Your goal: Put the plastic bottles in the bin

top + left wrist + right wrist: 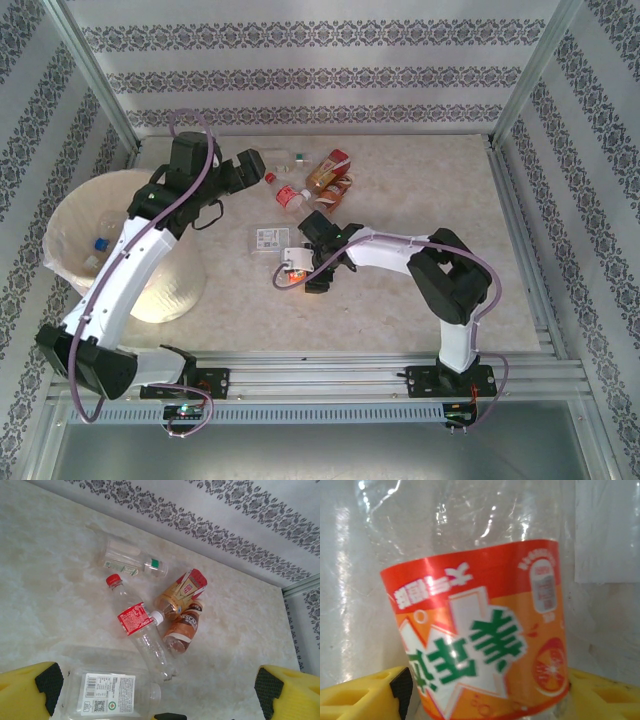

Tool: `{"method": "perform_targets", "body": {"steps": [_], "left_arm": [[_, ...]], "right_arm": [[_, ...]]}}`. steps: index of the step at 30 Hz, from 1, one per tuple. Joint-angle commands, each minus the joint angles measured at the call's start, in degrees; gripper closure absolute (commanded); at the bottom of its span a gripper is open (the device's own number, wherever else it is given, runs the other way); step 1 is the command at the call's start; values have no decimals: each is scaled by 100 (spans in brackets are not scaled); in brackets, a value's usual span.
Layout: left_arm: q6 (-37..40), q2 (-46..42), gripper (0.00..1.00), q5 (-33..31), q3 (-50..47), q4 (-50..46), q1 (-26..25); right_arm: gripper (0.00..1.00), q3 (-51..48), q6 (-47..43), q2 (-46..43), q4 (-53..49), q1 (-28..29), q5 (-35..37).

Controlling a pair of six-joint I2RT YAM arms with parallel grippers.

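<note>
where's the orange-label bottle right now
The orange-label bottle lies mid-table in the top view, between the fingers of the right gripper, just nearer the arms than the white-labelled bottle.

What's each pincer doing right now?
Left pincer: open, holding nothing.
Right pincer: fingers on both sides of the orange-label bottle; cannot tell if it is gripped.

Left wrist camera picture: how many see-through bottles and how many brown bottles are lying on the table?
Clear plastic bottles: 3 (green-banded bottle, red-labelled bottle with a red cap, white-labelled bottle)
Brown plastic bottles: 2 (tan bottle with a red label, dark coffee bottle)
Total: 5
</note>
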Motion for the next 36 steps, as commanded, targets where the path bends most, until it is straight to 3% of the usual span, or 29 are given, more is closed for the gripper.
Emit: {"method": "perform_targets", "body": {"steps": [1,8,12,17,24,28,31,33,36], "left_arm": [[-40,96,0,121,21,136,-67],[54,98,0,99,10,118,-68],[92,-2,0,185,-124,311,-67],[179,-162,0,784,-461,955,-69],[125,-131,0,2623,-1059,2557,-102],[-2,3,0,3067,-1296,3214,-200],[31,169,0,2990,-1284,3219,-287],[-40,262,0,2744,-1305,3207,-325],[-199,429,0,2969,-1371,3692,-343]], "right_arm": [[32,-124,59,76,218,65,304],[53,-554,313,-536,582,-22,295],[56,-743,823,-1261,714,-318,-179],[56,-1020,1982,-2146,1352,-901,-870],[54,-868,4147,-2483,2213,-1443,-1005],[53,-636,5053,-2367,2512,-1469,-1244],[51,-455,5577,-2256,2760,-1460,-1405],[51,-428,5714,-2219,3050,-1445,-1701],[49,-305,5717,-2185,3120,-1368,-1930]]}}
